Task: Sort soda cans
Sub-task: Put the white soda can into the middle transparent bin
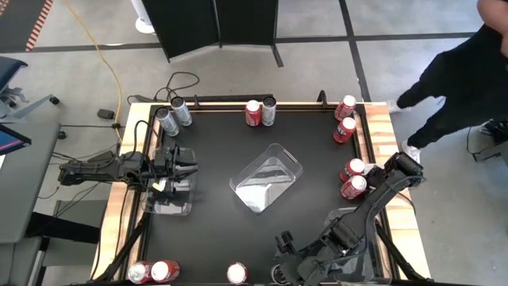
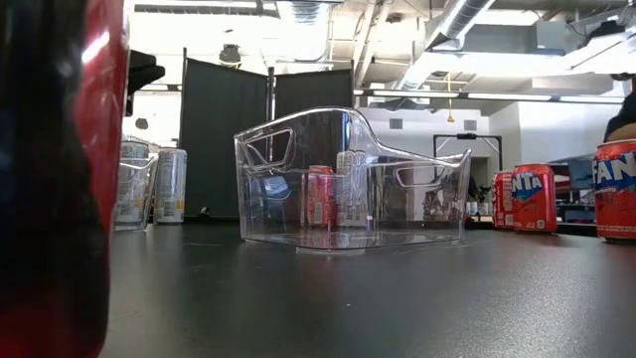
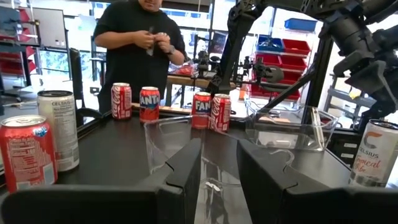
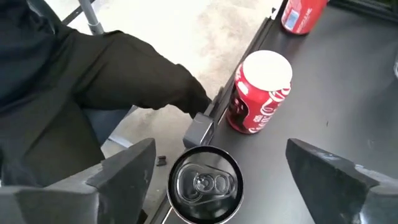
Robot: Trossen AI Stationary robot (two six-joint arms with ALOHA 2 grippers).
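The right gripper (image 4: 221,171), jaws standing wide apart, is hovering over a dark-topped can (image 4: 206,183) beside a Coca-Cola can (image 4: 258,93) at the desk (image 1: 214,151) edge. The left gripper (image 3: 219,171), jaws slightly apart, is straddling a clear tray (image 1: 168,193) wall. Beyond it, Fanta cans (image 3: 149,103) and a Celsius can (image 3: 59,127) are standing apart.

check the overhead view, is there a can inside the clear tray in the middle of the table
No, the clear tray in the middle holds no can; the cans stand around the table's edges.
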